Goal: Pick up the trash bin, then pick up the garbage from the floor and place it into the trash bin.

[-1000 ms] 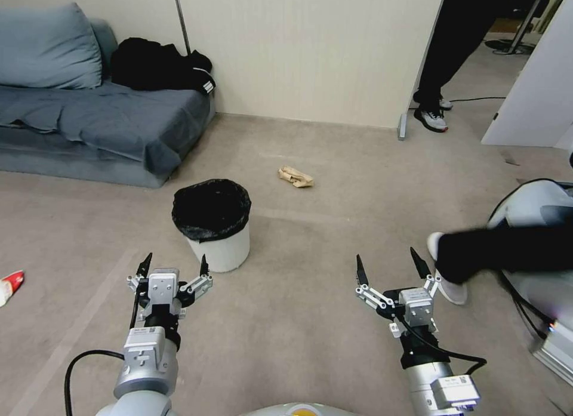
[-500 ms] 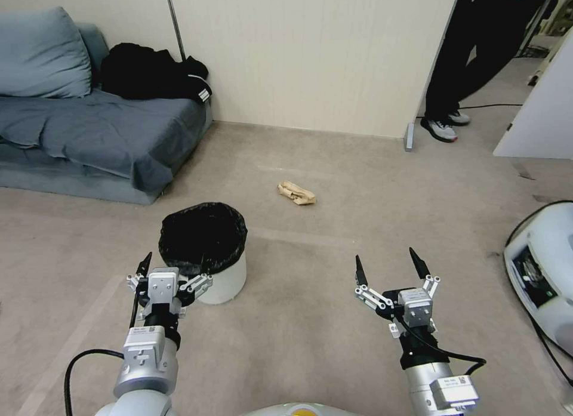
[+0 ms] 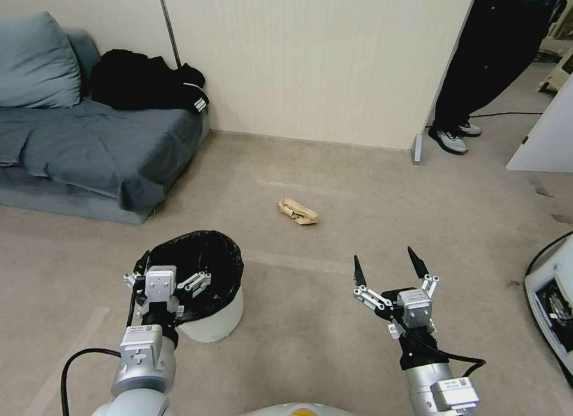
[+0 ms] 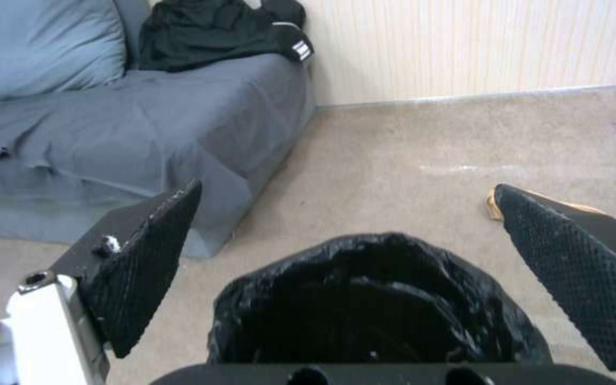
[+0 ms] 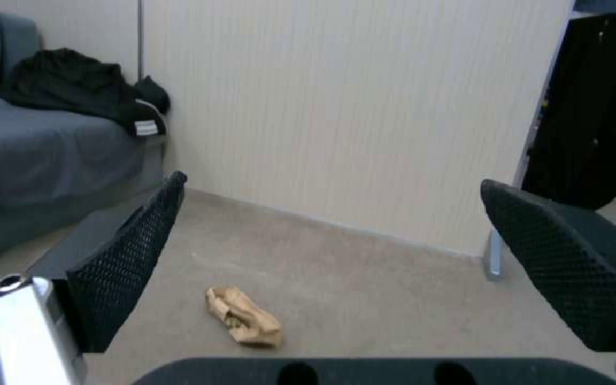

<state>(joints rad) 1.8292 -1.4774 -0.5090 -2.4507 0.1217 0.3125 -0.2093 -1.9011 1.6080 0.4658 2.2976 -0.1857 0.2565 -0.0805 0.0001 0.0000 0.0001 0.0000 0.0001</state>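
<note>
Approach to the bin. Over the last second the whole scene has slid down the head view: the camera has advanced, and the trash bin (image 3: 203, 290), formerly ahead of the arms, now sits at lower left with the left claw (image 3: 169, 271) over its near rim, fingers spread and nothing between them. The wrist view shows the black bag's (image 4: 379, 305) mouth between the two pads. The right claw (image 3: 387, 267), also spread and empty, hangs at lower right above bare carpet (image 3: 310, 326). A tan crumpled paper (image 3: 298, 211) lies mid-frame, beyond both claws. Judged stage: the bin is within reach but not yet gripped.
</note>
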